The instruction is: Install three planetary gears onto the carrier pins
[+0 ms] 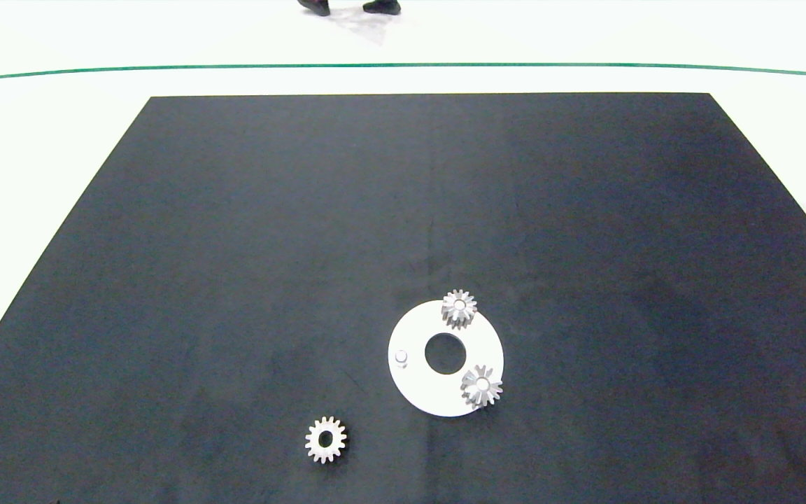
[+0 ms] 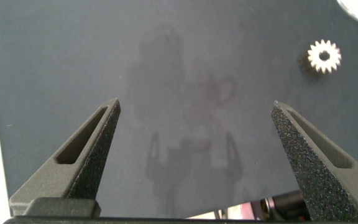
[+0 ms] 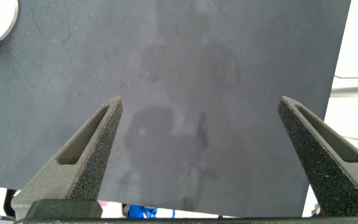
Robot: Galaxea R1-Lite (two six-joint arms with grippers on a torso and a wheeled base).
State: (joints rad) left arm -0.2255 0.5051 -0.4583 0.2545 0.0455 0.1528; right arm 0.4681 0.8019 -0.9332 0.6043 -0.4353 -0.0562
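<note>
Gears on two of three pins of white disc (image 1: 413,329), lower centre of head view; third pin (image 1: 401,358) bare. Loose gear (image 1: 326,439) flat, lower left of disc, nearer left arm. Left gripper (image 2: 194,112) released, gear toward upper right. Right gripper (image 3: 199,112) released, empty.

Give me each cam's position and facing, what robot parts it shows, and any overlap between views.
Head view: above, looking down at the black mat with the white disc; no arm shows, only a person's shoes beyond.
Left wrist view: on the left arm, facing the mat; left pincer open, empty.
Right wrist view: on the right arm, facing the mat; right pincer open, empty.
Shared: loose gear appears in head and left wrist; the disc edge appears in all three.
</note>
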